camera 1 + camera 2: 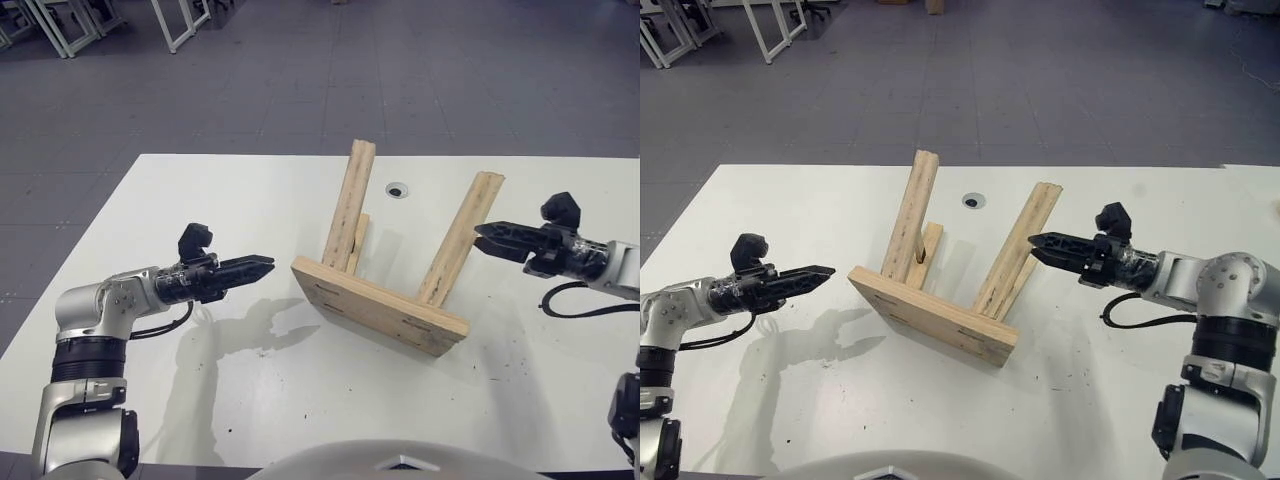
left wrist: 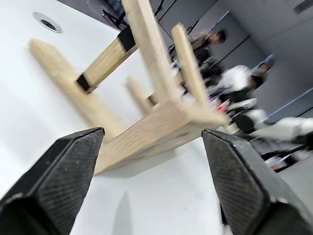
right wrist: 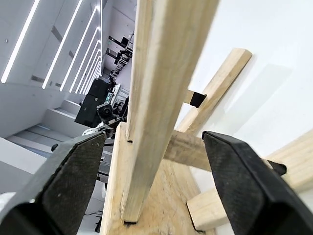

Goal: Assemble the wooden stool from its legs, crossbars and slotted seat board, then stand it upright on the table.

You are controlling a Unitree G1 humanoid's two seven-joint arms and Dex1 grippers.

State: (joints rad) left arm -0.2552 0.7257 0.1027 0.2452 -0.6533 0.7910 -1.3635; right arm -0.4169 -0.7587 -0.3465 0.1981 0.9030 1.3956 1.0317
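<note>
The wooden stool lies tipped on its side in the middle of the white table (image 1: 200, 200). Its seat board (image 1: 380, 305) stands on one long edge and faces me. Two upper legs (image 1: 348, 205) (image 1: 460, 240) slant up and away, and a lower leg (image 2: 73, 88) rests on the table. My left gripper (image 1: 262, 265) hovers open a short way left of the seat board, level with it, touching nothing. My right gripper (image 1: 485, 237) is open just right of the right upper leg (image 3: 161, 98), which stands between its fingers (image 3: 73, 181) in the right wrist view, no contact showing.
A small round hole (image 1: 398, 188) sits in the table behind the stool. Bare table lies in front of and beside the stool. Grey floor and white frame legs (image 1: 180, 25) are far behind the table.
</note>
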